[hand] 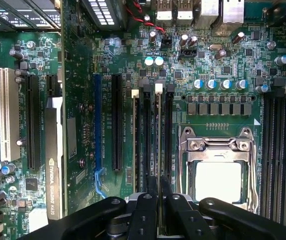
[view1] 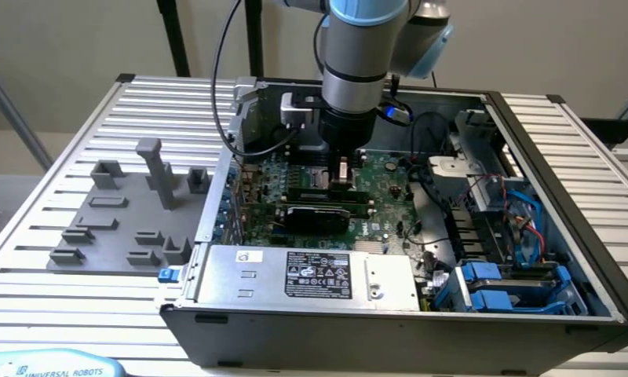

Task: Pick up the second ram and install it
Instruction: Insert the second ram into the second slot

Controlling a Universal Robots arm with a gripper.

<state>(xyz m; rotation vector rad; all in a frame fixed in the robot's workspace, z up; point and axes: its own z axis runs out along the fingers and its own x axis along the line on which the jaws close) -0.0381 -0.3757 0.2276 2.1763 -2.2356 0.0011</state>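
Green and thin, the second ram (hand: pixel 159 140) stands on its edge in a slot on the big board (hand: pixel 223 65), inside the open computer case (view1: pixel 565 196). Black fingers (hand: pixel 148 200) are closed on its near end, with another stick (hand: pixel 135 145) just beside it.

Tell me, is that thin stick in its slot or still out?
In its slot, it seems: the ram stands on edge in a motherboard slot, with the shut end effector gripping its edge. Whether it has clicked home, cannot tell.
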